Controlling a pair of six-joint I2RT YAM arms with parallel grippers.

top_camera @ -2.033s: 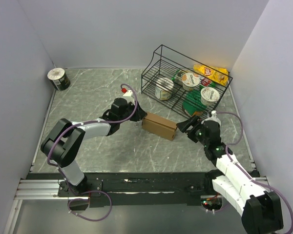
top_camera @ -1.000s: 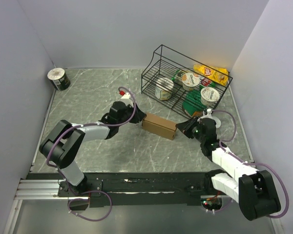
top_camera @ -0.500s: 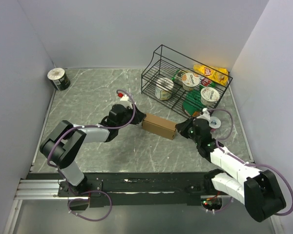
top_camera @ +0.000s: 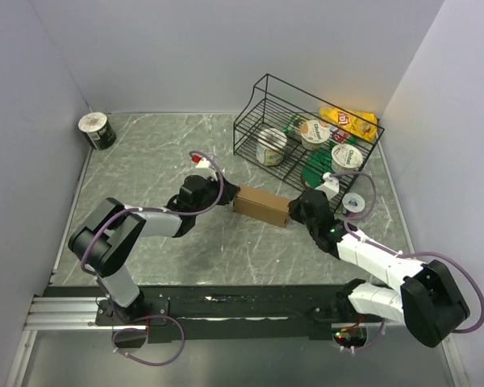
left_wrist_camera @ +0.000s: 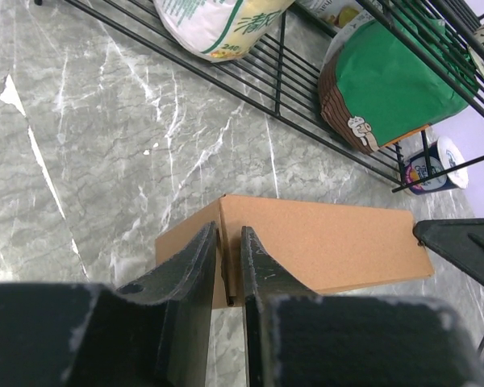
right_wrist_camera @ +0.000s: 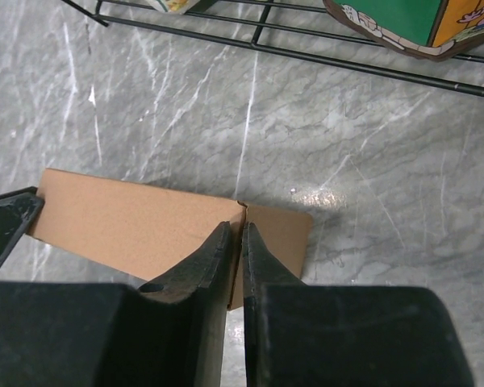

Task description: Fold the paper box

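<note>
The paper box [top_camera: 262, 206] is a small brown cardboard box lying closed on the marble table, mid-scene. My left gripper [top_camera: 230, 197] is at its left end. In the left wrist view the fingers [left_wrist_camera: 198, 258] are shut on a thin cardboard edge of the paper box [left_wrist_camera: 331, 242] at that corner. My right gripper [top_camera: 294, 211] meets the right end. In the right wrist view its jaws stand nearly together, pinching the upright corner edge of the paper box [right_wrist_camera: 129, 222]. The right gripper [right_wrist_camera: 235, 229] hides part of the end face.
A black wire basket [top_camera: 251, 101] stands behind the box at the back right, holding yogurt cups, a green bag [left_wrist_camera: 387, 81] and a yellow chips bag [top_camera: 351, 121]. A small yogurt cup [top_camera: 356, 201] lies right of the box. A white-lidded black tub sits far left.
My right arm swung left up to the box's right end and its jaws narrowed onto the corner edge. The left gripper stayed clamped on the left end, its arm shifting slightly.
</note>
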